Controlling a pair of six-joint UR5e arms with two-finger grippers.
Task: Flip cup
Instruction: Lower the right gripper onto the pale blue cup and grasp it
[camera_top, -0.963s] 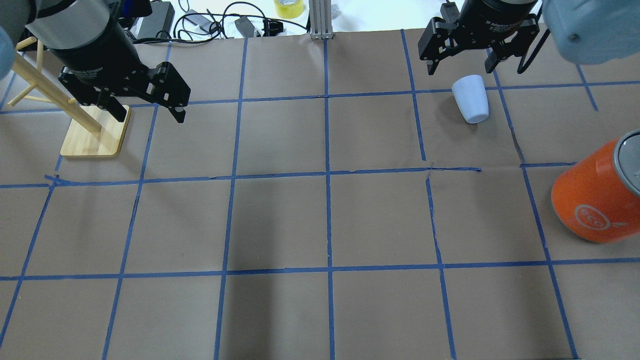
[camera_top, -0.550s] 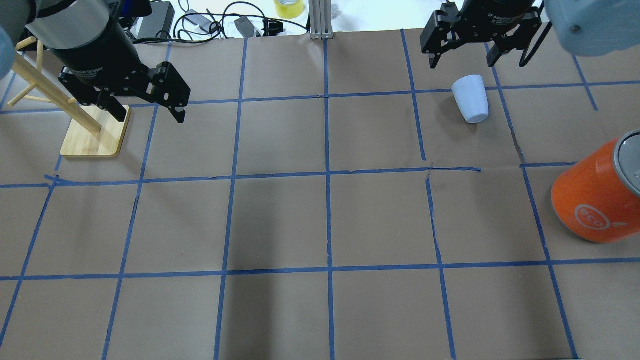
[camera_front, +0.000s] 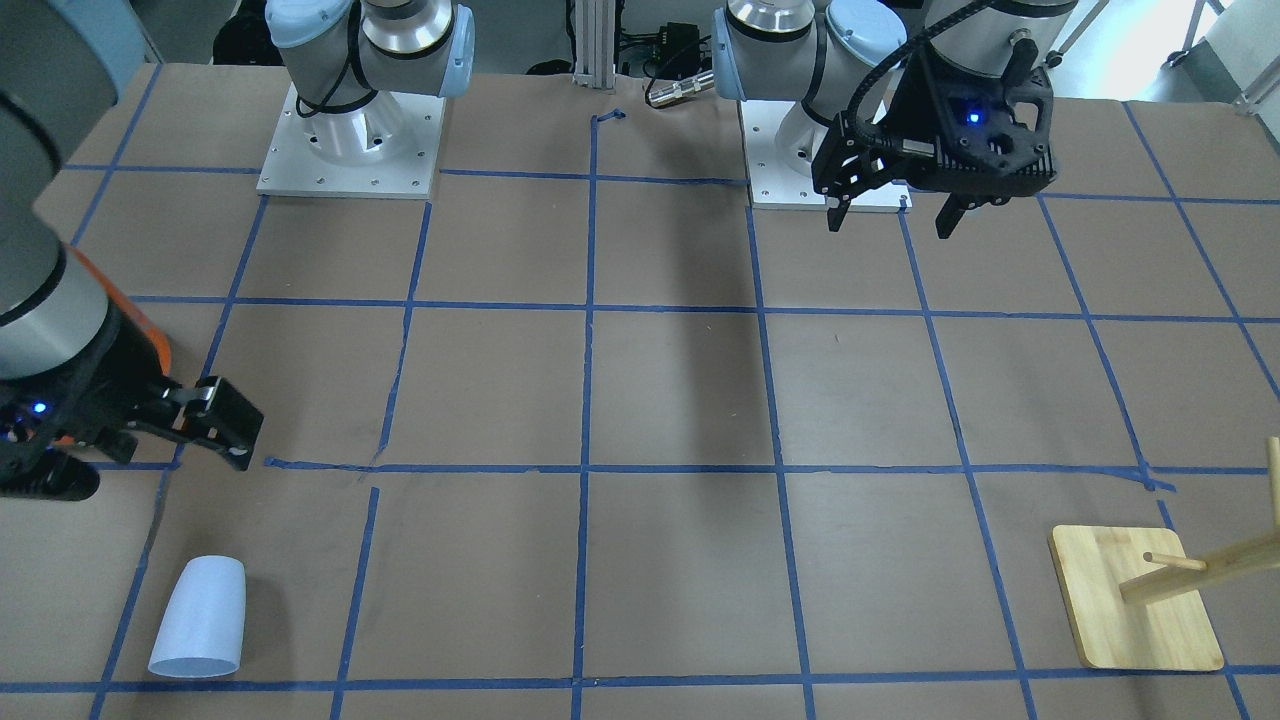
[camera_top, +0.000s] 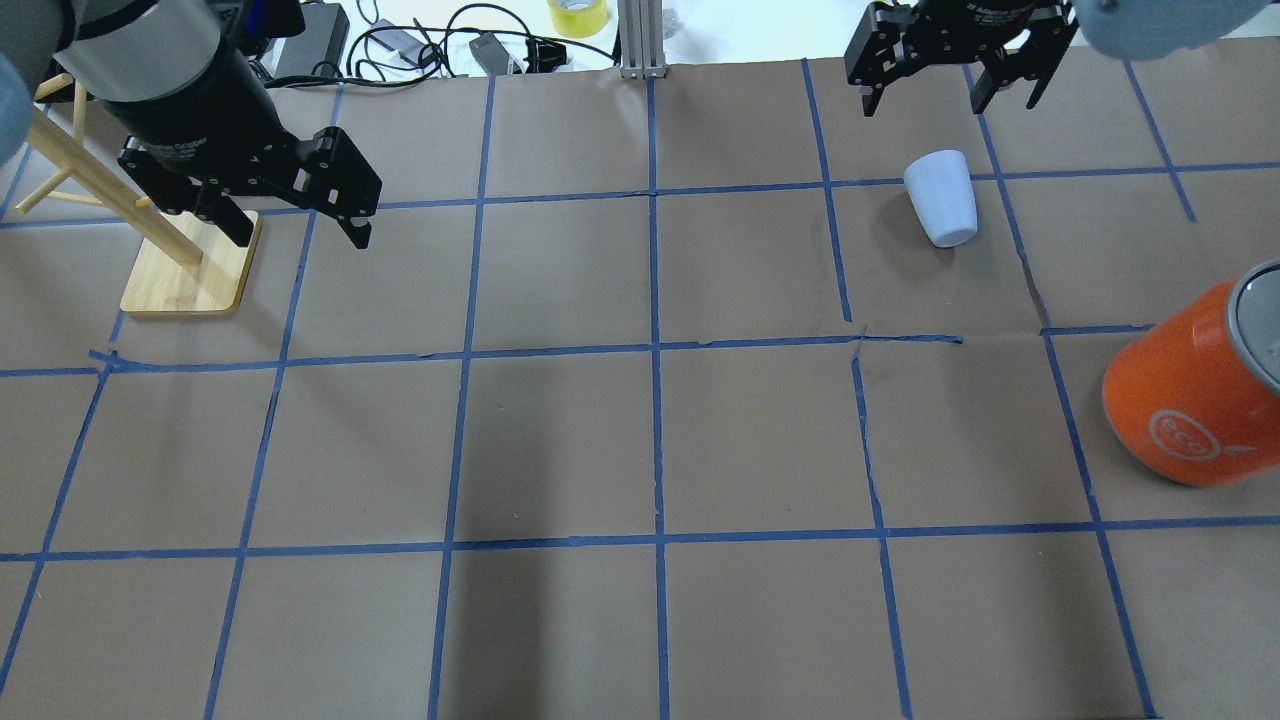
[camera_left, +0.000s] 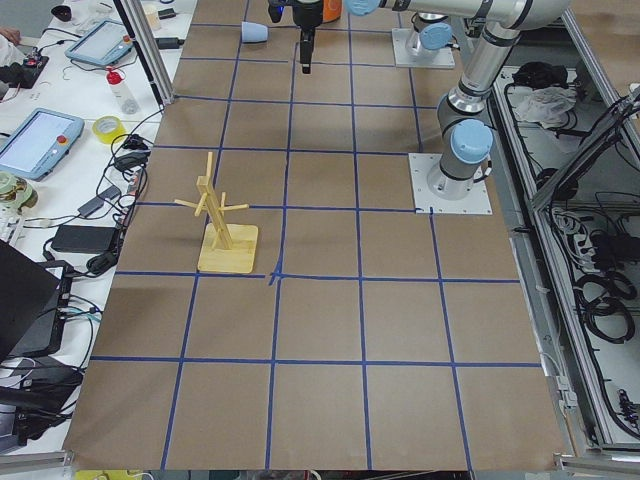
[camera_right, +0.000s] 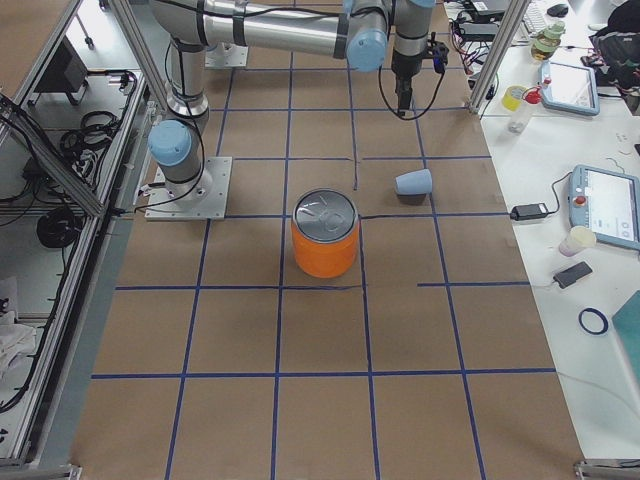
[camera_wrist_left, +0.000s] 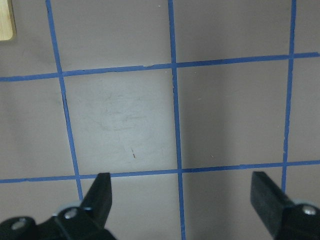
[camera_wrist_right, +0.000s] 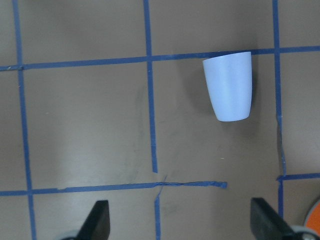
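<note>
The cup (camera_top: 942, 198), pale blue-white and tapered, lies on its side on the brown paper at the far right, its wide rim pointing away from the robot. It also shows in the front view (camera_front: 200, 618), the right wrist view (camera_wrist_right: 229, 86) and the exterior right view (camera_right: 413, 182). My right gripper (camera_top: 925, 95) is open and empty, raised clear of the cup near the table's far edge. In its wrist view the cup lies ahead of the fingertips (camera_wrist_right: 97, 220), to the right. My left gripper (camera_top: 298, 230) is open and empty, far from the cup, above bare paper (camera_wrist_left: 125, 120).
A large orange can (camera_top: 1190, 400) with a silver top stands at the right edge, nearer the robot than the cup. A wooden peg stand (camera_top: 190, 270) stands at the far left beside my left gripper. Cables and a tape roll (camera_top: 577, 15) lie beyond the far edge.
My right gripper has moved down and closer to the cup, still open. The cup and the left arm have not moved.
</note>
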